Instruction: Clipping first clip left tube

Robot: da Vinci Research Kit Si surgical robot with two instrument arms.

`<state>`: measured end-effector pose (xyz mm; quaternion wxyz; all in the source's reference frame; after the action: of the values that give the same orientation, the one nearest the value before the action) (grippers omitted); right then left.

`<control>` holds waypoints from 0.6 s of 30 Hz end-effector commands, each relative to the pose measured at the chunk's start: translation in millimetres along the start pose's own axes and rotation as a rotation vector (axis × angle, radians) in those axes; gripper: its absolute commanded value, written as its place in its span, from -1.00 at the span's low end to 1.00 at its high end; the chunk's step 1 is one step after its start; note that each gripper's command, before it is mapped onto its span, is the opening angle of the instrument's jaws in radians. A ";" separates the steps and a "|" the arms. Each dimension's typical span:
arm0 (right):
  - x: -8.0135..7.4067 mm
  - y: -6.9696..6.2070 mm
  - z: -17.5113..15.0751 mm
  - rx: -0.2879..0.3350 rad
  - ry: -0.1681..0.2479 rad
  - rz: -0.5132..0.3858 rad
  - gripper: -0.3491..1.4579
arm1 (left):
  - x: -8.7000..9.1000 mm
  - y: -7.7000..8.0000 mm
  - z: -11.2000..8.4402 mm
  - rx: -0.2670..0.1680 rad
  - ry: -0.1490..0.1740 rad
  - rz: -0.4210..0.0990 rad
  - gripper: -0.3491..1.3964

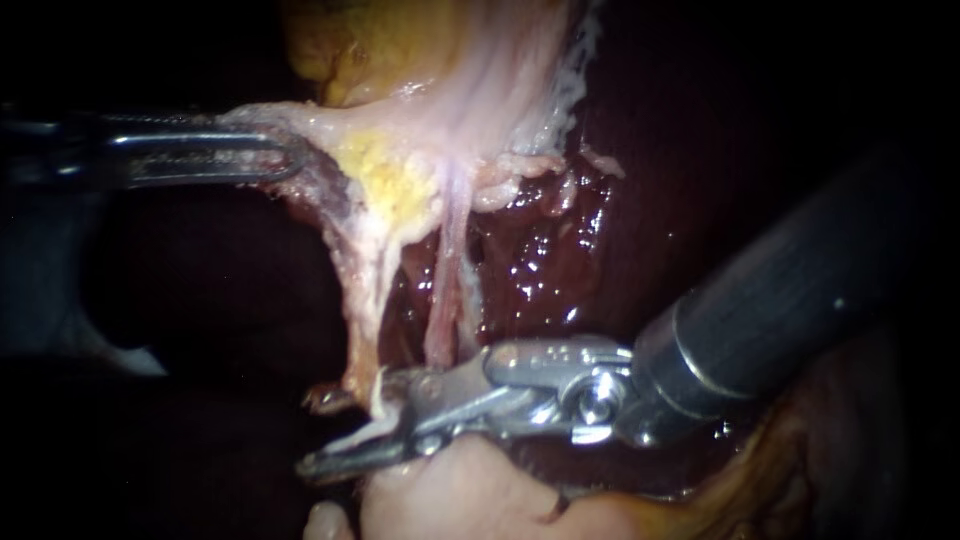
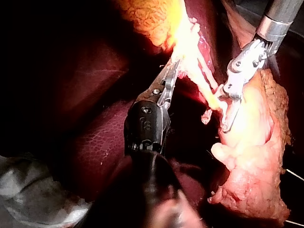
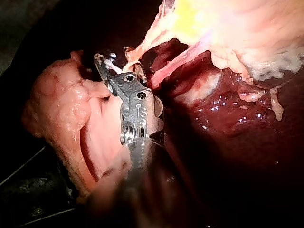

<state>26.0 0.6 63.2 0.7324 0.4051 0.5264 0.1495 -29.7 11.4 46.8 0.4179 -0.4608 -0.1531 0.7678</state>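
Pale and wet, the left tube (image 1: pixel 358 310) runs from the yellow fat (image 1: pixel 385 175) under the gallbladder (image 1: pixel 480 80) down to the right instrument (image 1: pixel 345 445). Its jaws stand slightly spread astride the tube's lower end. The left instrument (image 1: pixel 285 160) has its jaws pinched on the gallbladder's edge, which looks taut. Expect the tube to be soft, slippery and easily torn. Take hold squarely across its bare stretch, clear of the liver (image 1: pixel 540 260).
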 end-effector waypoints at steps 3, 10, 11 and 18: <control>0.7 -0.8 0.6 0.025 -0.001 0.030 -0.22 | 0.0 0.0 0.0 0.000 0.000 0.000 -1.00; 2.0 -1.7 1.1 0.031 0.003 0.033 -0.24 | 0.0 -0.1 0.0 0.000 0.000 -0.001 -1.00; 2.1 -1.7 1.1 0.028 0.005 0.034 -0.25 | 0.1 -0.1 0.0 0.000 0.000 -0.001 -1.00; 2.8 -1.6 0.4 0.011 0.016 0.045 -0.62 | 0.1 -0.1 0.0 0.000 0.000 -0.001 -1.00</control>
<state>27.1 1.3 60.2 0.7225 0.4192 0.5238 0.1667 -29.7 11.5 46.8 0.4180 -0.4609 -0.1534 0.7676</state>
